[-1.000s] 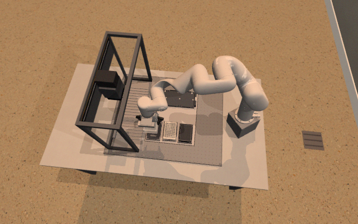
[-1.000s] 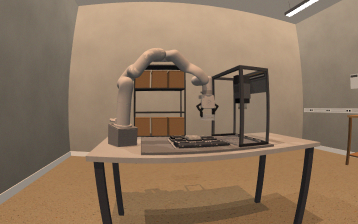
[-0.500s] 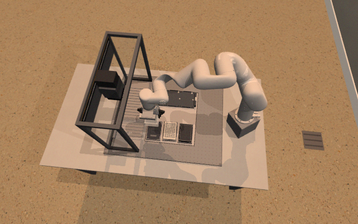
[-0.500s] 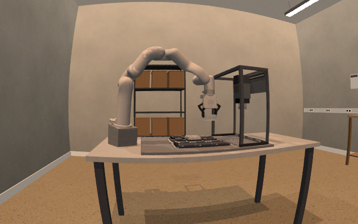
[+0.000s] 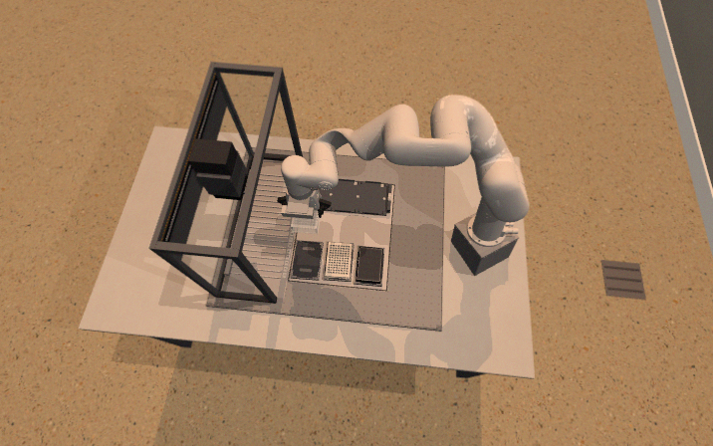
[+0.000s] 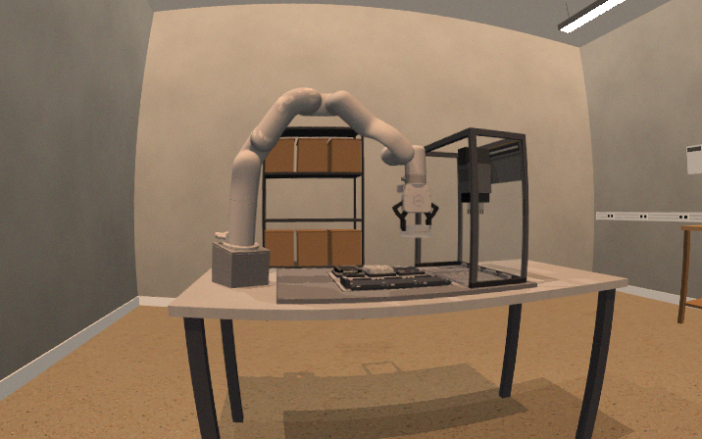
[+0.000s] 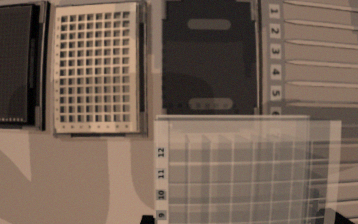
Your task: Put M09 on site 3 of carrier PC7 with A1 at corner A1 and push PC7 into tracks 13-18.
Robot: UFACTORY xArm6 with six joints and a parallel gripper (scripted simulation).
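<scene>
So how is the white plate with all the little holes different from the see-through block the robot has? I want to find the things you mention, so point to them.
The white plate M06 [image 5: 338, 260] [image 6: 377, 269] [image 7: 95, 70] sits down in its nest, while the clear block M09 [image 5: 305, 223] [image 6: 416, 231] [image 7: 235, 170] hangs in the air in the gripper [image 5: 304, 209] [image 6: 416, 225].
M06 is pale and solid-looking; you can see through M09.
Both have a grid pattern.

Claw [image 5: 304, 209] [image 6: 417, 227] [image 7: 246, 220] and clear block [image 5: 305, 226] [image 6: 416, 231] [image 7: 235, 170] shifted closer to the dark carrier [image 5: 367, 198] [image 6: 393, 282], empty nest [image 5: 306, 261] [image 7: 210, 65] across from the carrier more exposed from above
</scene>
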